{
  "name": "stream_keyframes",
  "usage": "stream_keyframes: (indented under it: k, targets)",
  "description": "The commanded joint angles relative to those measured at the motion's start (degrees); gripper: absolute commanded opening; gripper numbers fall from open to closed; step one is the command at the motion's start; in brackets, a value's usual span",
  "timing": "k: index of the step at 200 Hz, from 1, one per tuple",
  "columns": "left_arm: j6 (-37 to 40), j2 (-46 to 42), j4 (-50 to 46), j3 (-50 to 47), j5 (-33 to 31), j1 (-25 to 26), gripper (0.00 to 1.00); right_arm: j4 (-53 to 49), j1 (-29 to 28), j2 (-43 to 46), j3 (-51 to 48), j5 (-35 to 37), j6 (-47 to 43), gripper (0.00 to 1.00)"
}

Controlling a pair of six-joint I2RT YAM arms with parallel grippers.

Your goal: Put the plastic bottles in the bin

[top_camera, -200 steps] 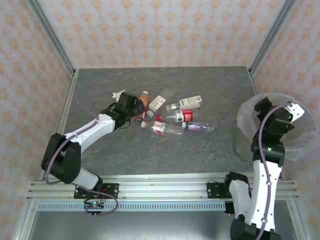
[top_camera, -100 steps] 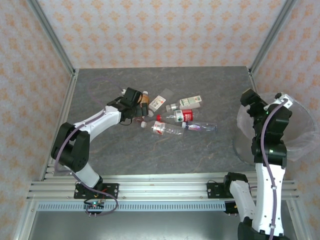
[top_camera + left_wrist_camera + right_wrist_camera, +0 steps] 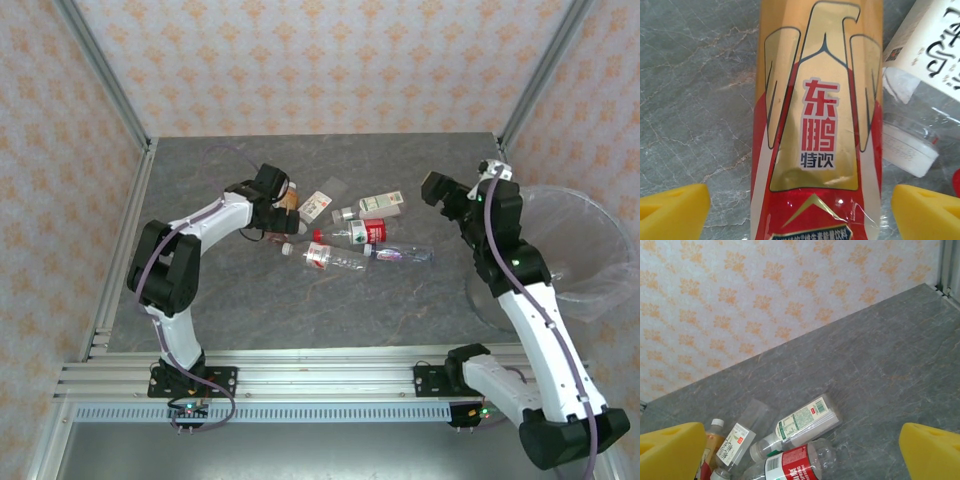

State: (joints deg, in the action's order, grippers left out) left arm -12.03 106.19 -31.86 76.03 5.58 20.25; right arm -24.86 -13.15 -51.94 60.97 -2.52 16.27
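Plastic bottles (image 3: 345, 232): a loose cluster on the grey table (image 3: 300, 310), left of centre and toward the far side. Those I can make out lie on their sides.

- Left end of the cluster: gold-and-red bottle (image 3: 289, 199).
- Just beside it on the right: white-labelled bottle (image 3: 318, 206).
- Farther right: green-and-white bottle (image 3: 381, 203).
- Nearer the arms: red-labelled bottle (image 3: 366, 233).
- In front of that, two clear bottles (image 3: 332, 258) roughly end to end.

Bin (image 3: 598, 285): stands at the table's right edge, well apart from the cluster. It is lined with a crinkled clear bag.

Left gripper (image 3: 282, 203): down at the gold-and-red bottle. In the left wrist view the bottle runs up the middle of the frame between the two yellow fingertips (image 3: 672, 212). Bare table shows between the bottle and the left fingertip, and there is also a gap on the right. The jaws are spread and straddle the bottle without touching it, so nothing is grasped. A white cap (image 3: 910, 150) of a neighbouring clear bottle lies close on the right.

Right gripper (image 3: 432, 188): up in the air between the cluster and the bin, facing the bottles. In its wrist view the yellow fingertips (image 3: 670, 450) stand wide apart with nothing between them, so the jaws are released. Past them lie the bottles, open table and the patterned wall (image 3: 765, 290).
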Motion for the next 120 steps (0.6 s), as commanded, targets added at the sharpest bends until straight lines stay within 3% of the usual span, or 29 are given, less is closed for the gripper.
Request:
stream_keyframes:
  k: [1,60,120]
  targets:
    - [2.5,0.3,-2.7,2.0,-0.7,0.2,0.93,5.0,-2.3,-1.0,-0.7,3.2,0.0,0.99]
    - [6.3,5.5,-6.3,6.3,-1.9,1.4,0.92,5.5,-6.7,-4.9,-1.6,5.5,-1.4,0.99]
    - [8.5,8.0,-8.0,9.3,-4.8,2.1,0.78,7.2,-7.1,-4.9,-3.1,5.2,-2.6,0.99]
